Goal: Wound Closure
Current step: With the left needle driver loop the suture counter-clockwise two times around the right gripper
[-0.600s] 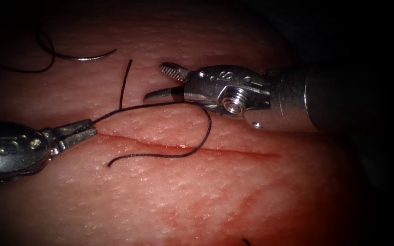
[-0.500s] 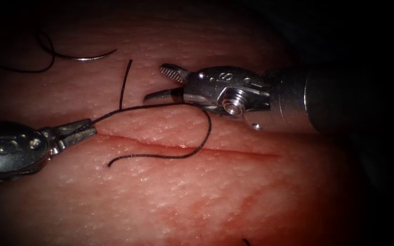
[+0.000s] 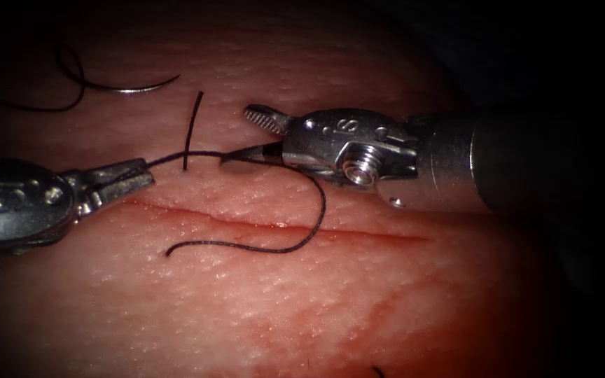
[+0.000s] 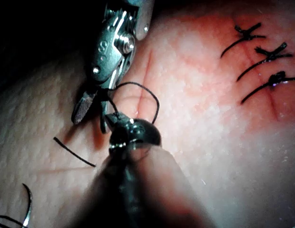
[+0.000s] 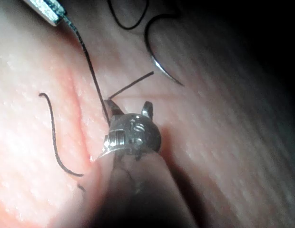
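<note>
My left tool (image 3: 133,176) comes in from the left with its jaws shut on the dark thread (image 3: 197,155), just above the cut (image 3: 358,232). From there the thread runs in a slack arch to the right and lies against the lower jaw of my right tool (image 3: 236,134). That tool's jaws stand open, holding nothing. Beyond the jaw the thread loops down across the cut to a free end (image 3: 169,253). A short thread tail (image 3: 192,126) stands up from the tissue. The curved needle (image 3: 134,89) lies loose on the tissue at the far left, outside it, also seen as the needle (image 5: 162,69).
Three finished stitches (image 4: 261,57) sit further along the tissue in the left wrist view. Red fluid (image 3: 358,315) stains the tissue below the cut. More thread (image 3: 64,84) trails from the needle's end at the upper left.
My left tool has risen and shifted slightly right, lifting the thread. My right tool has dipped a little, and its lower jaw now meets the thread. The needle has not moved.
</note>
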Available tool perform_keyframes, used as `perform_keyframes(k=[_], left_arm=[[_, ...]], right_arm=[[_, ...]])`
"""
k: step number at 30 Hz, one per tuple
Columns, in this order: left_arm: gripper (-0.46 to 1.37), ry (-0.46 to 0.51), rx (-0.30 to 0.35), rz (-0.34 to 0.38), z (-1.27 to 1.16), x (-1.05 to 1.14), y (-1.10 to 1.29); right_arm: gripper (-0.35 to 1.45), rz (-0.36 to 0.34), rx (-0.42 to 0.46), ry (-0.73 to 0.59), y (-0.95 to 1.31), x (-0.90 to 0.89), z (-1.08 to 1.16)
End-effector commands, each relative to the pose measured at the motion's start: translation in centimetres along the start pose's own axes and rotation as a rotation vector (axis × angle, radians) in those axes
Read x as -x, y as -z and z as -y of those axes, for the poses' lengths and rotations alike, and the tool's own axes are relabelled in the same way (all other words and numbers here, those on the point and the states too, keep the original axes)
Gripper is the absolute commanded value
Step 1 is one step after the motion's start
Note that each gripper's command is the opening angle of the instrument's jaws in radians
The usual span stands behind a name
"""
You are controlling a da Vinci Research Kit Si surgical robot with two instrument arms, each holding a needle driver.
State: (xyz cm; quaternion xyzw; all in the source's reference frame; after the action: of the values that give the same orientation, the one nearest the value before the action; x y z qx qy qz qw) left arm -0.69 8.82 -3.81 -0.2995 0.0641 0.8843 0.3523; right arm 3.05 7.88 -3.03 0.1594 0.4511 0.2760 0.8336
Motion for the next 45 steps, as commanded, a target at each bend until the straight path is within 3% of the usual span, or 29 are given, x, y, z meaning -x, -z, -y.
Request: perform_keyframes(k=[1, 6, 10, 22, 32, 45], left_arm=[[-0.35, -0.003, 0.007, -0.003, 0.01, -0.02, -0.01], [-0.35, -0.007, 0.008, -0.009, 0.05, -0.08, -0.05], [-0.35, -0.007, 0.01, -0.011, 0.05, -0.08, -0.07], [-0.35, -0.019, 0.031, -0.032, 0.1, -0.04, -0.26], [-0.35, -0.021, 0.05, -0.017, 0.05, 0.12, -0.42], [-0.35, -0.03, 0.057, -0.013, 0.02, 0.29, -0.66]], right_arm=[[0.39, -0.003, -0.005, 0.0, 0.0, 0.0, 0.01], [0.07, -0.008, -0.027, -0.001, 0.01, 0.0, 0.07], [-0.35, -0.017, -0.063, 0.014, 0.02, 0.0, 0.11], [-0.35, -0.148, -0.236, 0.072, 0.1, -0.09, 0.26], [-0.35, -0.261, -0.375, 0.085, 0.17, -0.18, 0.41], [-0.35, -0.397, -0.469, 0.056, 0.25, -0.33, 0.47]])
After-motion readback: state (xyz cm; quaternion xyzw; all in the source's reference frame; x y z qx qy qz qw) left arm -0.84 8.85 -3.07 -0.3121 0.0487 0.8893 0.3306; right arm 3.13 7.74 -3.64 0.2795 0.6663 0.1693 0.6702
